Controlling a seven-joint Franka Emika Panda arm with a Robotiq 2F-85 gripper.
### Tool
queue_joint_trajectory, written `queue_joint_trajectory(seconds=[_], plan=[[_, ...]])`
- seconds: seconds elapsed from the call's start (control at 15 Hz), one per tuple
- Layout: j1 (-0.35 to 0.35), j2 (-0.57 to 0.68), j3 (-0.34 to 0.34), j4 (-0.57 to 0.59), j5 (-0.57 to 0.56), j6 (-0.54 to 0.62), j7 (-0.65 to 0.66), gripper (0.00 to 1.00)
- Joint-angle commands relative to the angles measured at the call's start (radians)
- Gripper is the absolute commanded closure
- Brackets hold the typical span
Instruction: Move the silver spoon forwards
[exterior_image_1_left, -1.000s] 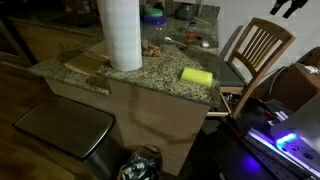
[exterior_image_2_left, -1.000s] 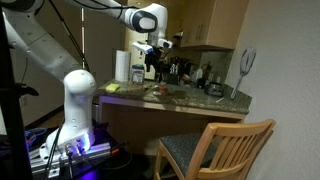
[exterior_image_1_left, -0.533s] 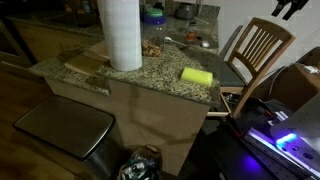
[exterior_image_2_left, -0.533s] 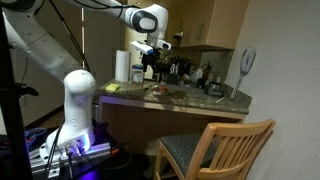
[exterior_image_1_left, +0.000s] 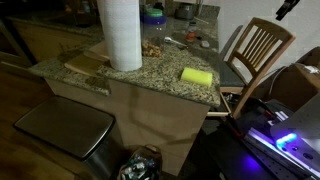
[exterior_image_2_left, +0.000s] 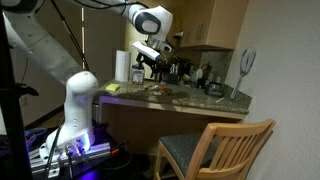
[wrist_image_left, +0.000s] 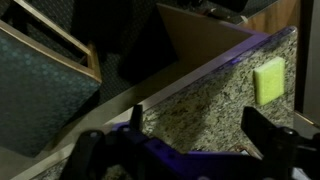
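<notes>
The silver spoon (exterior_image_1_left: 172, 41) shows as a slim pale streak at the far side of the granite counter (exterior_image_1_left: 150, 72), behind the yellow sponge (exterior_image_1_left: 197, 76). It is too small to make out in the exterior view with the arm and is out of the wrist view. My gripper (wrist_image_left: 198, 118) is open and empty, high above the counter's edge; the sponge (wrist_image_left: 268, 78) lies ahead of its right finger. In an exterior view the gripper (exterior_image_2_left: 150, 62) hangs above the counter (exterior_image_2_left: 175, 97); elsewhere only its tip (exterior_image_1_left: 287, 6) shows at the top edge.
A tall paper towel roll (exterior_image_1_left: 121, 32) and a wooden board (exterior_image_1_left: 88, 63) stand on the counter. Bottles and jars (exterior_image_2_left: 185, 72) crowd its back. A wooden chair (exterior_image_1_left: 255, 48) stands by the counter's end, also seen in another view (exterior_image_2_left: 215, 148).
The gripper has shifted and turned a little above the counter and is still partly cut off at the top edge of one view. Nothing on the counter has moved.
</notes>
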Motion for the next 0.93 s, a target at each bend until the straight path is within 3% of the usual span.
queue_joint_trajectory(seconds=[0.0,0.13,0.27,0.67,0.8,0.87], plan=[[-0.016,0.007,0.01,0.005,0.014,-0.01,-0.026,0.0],[-0.019,0.015,0.014,0.017,0.002,-0.053,-0.02,0.0],[0.013,0.034,-0.018,0.057,-0.004,-0.198,-0.106,0.0],[0.024,0.076,-0.036,0.124,-0.048,-0.416,-0.381,0.0],[0.018,0.075,-0.019,0.12,-0.082,-0.397,-0.464,0.0],[-0.006,0.062,-0.002,0.1,-0.079,-0.325,-0.448,0.0]])
